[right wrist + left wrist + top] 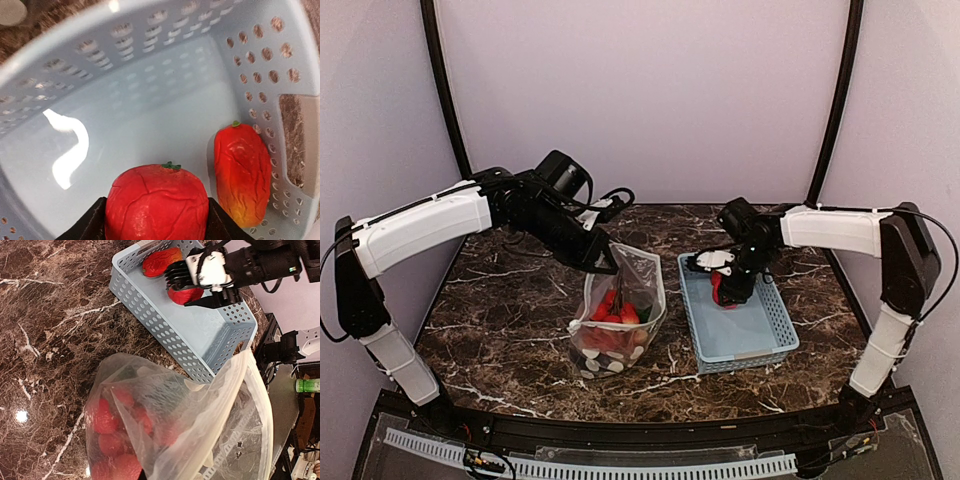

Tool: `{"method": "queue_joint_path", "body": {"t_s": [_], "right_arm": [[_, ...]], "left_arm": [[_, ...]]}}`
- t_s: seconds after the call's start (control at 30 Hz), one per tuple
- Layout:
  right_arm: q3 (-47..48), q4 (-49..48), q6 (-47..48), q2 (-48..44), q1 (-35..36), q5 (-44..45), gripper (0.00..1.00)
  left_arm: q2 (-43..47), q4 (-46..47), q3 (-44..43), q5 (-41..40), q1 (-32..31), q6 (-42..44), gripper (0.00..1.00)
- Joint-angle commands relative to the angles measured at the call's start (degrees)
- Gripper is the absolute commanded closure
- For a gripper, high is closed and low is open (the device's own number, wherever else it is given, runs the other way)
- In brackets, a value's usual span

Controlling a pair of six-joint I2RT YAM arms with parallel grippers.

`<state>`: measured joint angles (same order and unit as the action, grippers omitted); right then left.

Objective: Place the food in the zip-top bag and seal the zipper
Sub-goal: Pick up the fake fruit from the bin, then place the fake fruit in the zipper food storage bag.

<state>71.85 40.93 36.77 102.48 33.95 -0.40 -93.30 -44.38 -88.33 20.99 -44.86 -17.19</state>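
The top camera looked down from high behind the near edge of the table (500, 300), far enough off to take in all of it. The left wrist camera hung close over the zip-top bag (200, 430), facing across it to the basket (210, 340). The right wrist camera sat very near inside that basket, and all 3 views shared it and the red round piece (156, 205).

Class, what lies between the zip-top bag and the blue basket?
Only a strip of bare marble table separates the zip-top bag from the basket, clearest in the top view.
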Motion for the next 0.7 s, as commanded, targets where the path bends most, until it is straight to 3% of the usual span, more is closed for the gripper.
{"method": "queue_joint_path", "body": {"t_s": [0.0, 0.2, 0.4, 0.67], "right_arm": [[6.1, 6.1, -0.9, -8.3, -0.3, -8.7, 0.49], [14.5, 11.0, -0.7, -14.7, 1.3, -21.8, 0.52], [24.6, 16.1, -1.8, -14.8, 4.4, -33.4, 0.51], [31.2, 17.1, -2.6, -11.3, 11.8, -39.3, 0.50]], "left_arm": [[1.9, 0.5, 1.0, 0.2, 0.0, -0.3, 0.99], [1.5, 1.4, 1.0, 0.2, 0.0, -0.5, 0.99], [1.0, 2.1, 1.1, 0.5, 0.0, -0.8, 0.99], [0.9, 2.6, 1.1, 0.7, 0.0, -1.2, 0.99]]}}
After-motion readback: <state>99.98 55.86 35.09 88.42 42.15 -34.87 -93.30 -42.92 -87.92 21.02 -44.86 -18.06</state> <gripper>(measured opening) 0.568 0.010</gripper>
